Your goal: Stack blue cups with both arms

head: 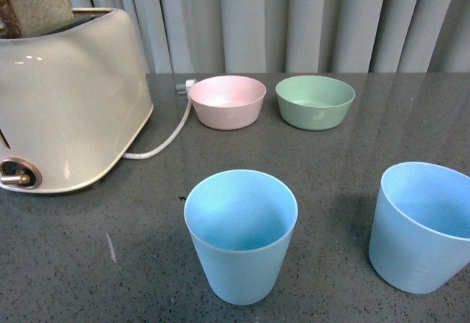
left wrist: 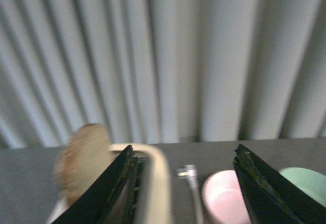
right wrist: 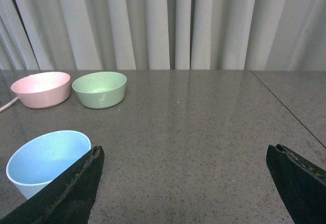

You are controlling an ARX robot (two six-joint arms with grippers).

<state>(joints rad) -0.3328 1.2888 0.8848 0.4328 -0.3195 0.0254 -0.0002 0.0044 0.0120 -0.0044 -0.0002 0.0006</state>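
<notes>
Blue cup and its twin stand apart; our left gripper and right gripper both gape empty. We judge an off-centre pinch could topple either cup.

Toaster, pink bowl, green bowl, curtain

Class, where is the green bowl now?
In the front view, the green bowl sits far back on the table, just right of the pink bowl.
</notes>
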